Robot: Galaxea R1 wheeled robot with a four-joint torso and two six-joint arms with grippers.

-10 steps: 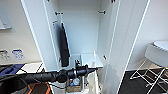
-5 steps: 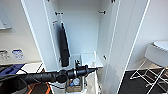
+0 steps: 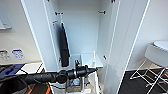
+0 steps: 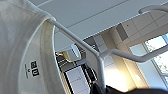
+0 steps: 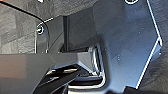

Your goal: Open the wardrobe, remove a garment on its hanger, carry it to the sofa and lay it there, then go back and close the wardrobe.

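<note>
Before the wardrobe (image 3: 82,37), whose doors stand open, the left gripper (image 4: 103,87) appears clamped on the hanger (image 4: 100,53) bearing the garment (image 4: 20,50); carrying, laying down and closing remain.

White wall (image 3: 155,32) at right, dark floor (image 3: 127,85) below it. A white stool (image 3: 156,56) on thin wire legs stands there. At left, a pale wall with what may be blue labels (image 3: 17,53). Ceiling panels (image 4: 100,12) and a bright window (image 4: 157,47) overhead.
</note>
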